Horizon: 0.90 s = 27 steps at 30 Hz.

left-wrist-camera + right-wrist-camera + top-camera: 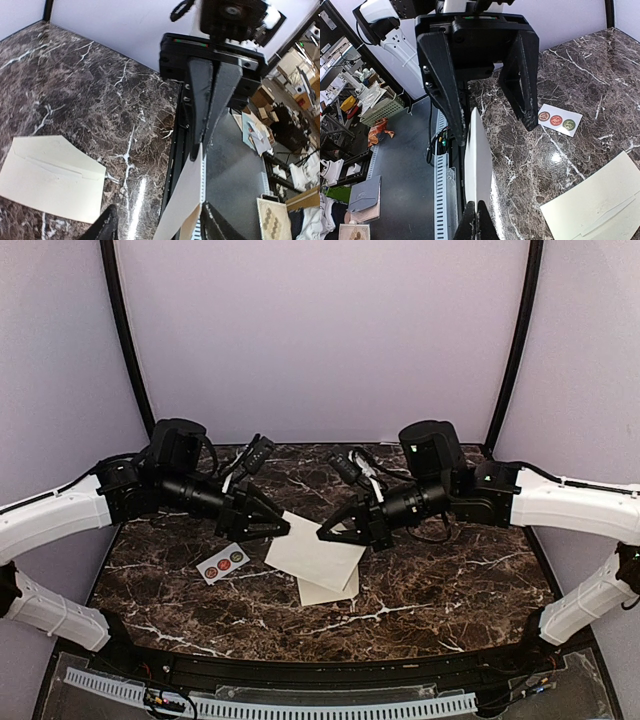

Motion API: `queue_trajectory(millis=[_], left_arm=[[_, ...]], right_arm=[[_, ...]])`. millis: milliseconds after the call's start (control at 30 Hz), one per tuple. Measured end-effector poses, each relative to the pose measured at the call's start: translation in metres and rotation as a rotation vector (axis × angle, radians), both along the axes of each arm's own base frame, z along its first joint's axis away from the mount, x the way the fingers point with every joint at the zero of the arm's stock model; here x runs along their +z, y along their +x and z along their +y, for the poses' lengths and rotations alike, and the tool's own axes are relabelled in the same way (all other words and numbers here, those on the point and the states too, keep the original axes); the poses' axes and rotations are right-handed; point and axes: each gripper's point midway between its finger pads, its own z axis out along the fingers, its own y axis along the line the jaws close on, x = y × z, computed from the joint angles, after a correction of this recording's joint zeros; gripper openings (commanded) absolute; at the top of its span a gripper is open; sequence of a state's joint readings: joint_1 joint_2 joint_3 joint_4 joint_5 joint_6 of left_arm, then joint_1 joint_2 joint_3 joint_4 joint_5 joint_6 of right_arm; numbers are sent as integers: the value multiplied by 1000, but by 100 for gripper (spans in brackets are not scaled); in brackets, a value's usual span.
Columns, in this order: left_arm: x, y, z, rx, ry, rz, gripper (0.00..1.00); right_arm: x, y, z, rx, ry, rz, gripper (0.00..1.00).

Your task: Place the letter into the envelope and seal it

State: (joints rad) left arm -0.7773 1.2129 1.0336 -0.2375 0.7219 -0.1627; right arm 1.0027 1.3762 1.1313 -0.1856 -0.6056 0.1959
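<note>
**Desk:** What stands where?

**Photographer:** Above the dark marbled table (450, 580), the right jaws are pinched shut on one edge of a cream paper letter sheet (315, 552). The left jaws stand wide about its opposite edge, gripping nothing.

**Desk:** And the plain cream-beige paper envelope (50, 175)?

**Photographer:** Flat on the table, just beneath the raised sheet.

**Desk:** How best to proceed?

**Photographer:** Likely lower the sheet's free edge squarely and shallowly to the envelope's opening, with the left jaws pinning the envelope against sliding.

Count: envelope (330, 590), 1. Letter (312, 552), 1; it is edge-on in both wrist views, so possibly more than one ply. Sticker strip (222, 563), 1, carrying 3 round stickers (556, 119). Tools, 2: left tool (280, 528), right tool (325, 535). Bench (450, 580), 1.
</note>
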Motion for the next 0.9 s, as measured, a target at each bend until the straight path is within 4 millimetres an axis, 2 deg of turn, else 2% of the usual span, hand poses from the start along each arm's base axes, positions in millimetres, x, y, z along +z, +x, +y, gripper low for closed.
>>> queue_trajectory(millis=[167,333,467,533,567,600,767,900], left_arm=[[1,-8,-2,-50,-17,22,25],[2,-14,-5,-86,-29,44,15],[-1,-16,-7,-104,-27,60,2],[-3,-17,-8,-110,-27,67,0],[-2,-17,-8,-112,-27,66,0],[-2,-17,-8,-114,-28,66,0],[1,-13,-9,-92,-43,45,0],[5,-6,-7,-24,-85,12,0]], right_arm=[[0,0,0,3,-1,1,0],[2,0,0,0,1,-2,0],[4,1,1,-4,1,-4,0],[3,2,1,-6,-1,-4,0],[2,3,1,-10,-5,-4,5],[2,4,1,-17,-8,-6,18],[1,16,0,-87,-17,-28,65],[15,30,-13,-213,49,-77,85]])
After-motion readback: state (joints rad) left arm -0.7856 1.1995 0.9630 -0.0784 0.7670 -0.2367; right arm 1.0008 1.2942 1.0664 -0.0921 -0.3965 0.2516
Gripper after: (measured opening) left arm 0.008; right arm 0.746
